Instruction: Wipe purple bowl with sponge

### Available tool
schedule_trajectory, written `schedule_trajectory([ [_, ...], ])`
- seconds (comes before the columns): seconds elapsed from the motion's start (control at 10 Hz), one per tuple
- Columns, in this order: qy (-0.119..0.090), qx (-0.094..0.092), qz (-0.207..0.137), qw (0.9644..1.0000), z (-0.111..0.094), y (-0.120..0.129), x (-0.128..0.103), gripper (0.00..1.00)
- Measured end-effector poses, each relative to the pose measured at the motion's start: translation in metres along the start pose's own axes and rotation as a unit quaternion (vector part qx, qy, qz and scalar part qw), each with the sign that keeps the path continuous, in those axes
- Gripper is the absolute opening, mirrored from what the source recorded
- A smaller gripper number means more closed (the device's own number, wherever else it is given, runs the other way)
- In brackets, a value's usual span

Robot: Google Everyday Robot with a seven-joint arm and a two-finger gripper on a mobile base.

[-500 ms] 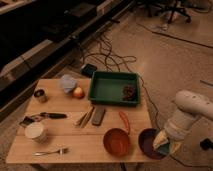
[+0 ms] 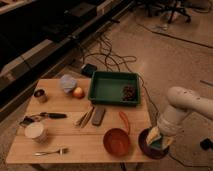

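Observation:
The purple bowl sits at the table's front right corner, right of the orange-red bowl. The white arm comes in from the right and reaches out above the purple bowl. My gripper is over the bowl's inside and holds the sponge, pale yellow with a teal side, above the bowl. The arm hides much of the bowl's right half.
A green tray with dark fruit stands at the back. A dark grey flat bar, chopsticks, an orange utensil, a white cup, a fork, a tin, a peach and a grey cloth lie on the wooden table. Cables run on the floor behind.
The gripper with the sponge stays above the purple bowl; only a slight shift of the arm shows.

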Motion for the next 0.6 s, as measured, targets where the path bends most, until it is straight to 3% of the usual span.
schedule_trajectory([
  [0.3,0.002,0.004,-0.019,0.9998,0.001,0.018,0.002,0.00],
  [0.6,0.017,0.009,-0.060,0.9980,0.011,0.043,0.022,0.00],
])
